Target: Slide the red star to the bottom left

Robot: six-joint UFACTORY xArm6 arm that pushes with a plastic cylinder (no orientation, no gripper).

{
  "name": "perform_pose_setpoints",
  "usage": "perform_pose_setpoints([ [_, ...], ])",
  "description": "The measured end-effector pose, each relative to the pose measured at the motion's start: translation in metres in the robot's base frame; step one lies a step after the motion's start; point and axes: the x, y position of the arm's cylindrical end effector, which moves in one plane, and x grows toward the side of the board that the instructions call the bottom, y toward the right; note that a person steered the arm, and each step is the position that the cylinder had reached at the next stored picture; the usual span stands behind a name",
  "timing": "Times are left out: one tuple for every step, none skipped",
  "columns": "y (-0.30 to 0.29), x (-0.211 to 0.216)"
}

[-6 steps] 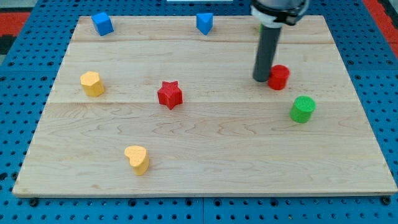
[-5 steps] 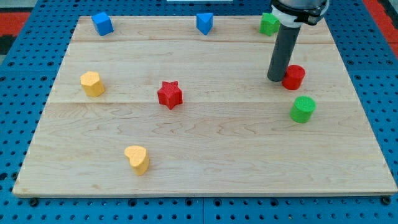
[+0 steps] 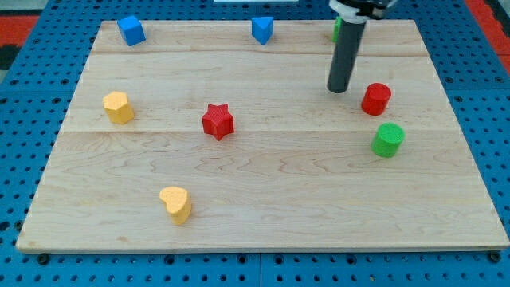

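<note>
The red star (image 3: 217, 121) lies left of the board's middle. My tip (image 3: 340, 88) rests on the board far to the star's right and a little higher in the view. It stands just left of a red cylinder (image 3: 376, 99), apart from it. The rod rises toward the view's top and partly hides a green block (image 3: 336, 29) at the board's top edge.
A green cylinder (image 3: 388, 139) sits below the red cylinder. Two blue blocks (image 3: 131, 30) (image 3: 262, 29) lie along the top edge. A yellow block (image 3: 118, 107) sits at the left, a yellow heart (image 3: 176, 204) at the lower left. The wooden board (image 3: 263, 231) rests on blue pegboard.
The red cylinder was pushed to the right. My tip then drew back up and to the left, away from it. The red star has not moved.
</note>
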Motion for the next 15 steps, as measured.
perform_pose_setpoints([
  [-0.054,0.000],
  [-0.129,0.001],
  [-0.147,0.001],
  [-0.147,0.001],
  [-0.147,0.009],
  [-0.135,0.040],
  [-0.130,0.072],
  [-0.185,0.090],
  [-0.175,0.081],
  [-0.180,0.064],
  [-0.201,0.070],
  [-0.230,0.111],
  [-0.241,0.102],
  [-0.225,0.070],
  [-0.259,0.056],
])
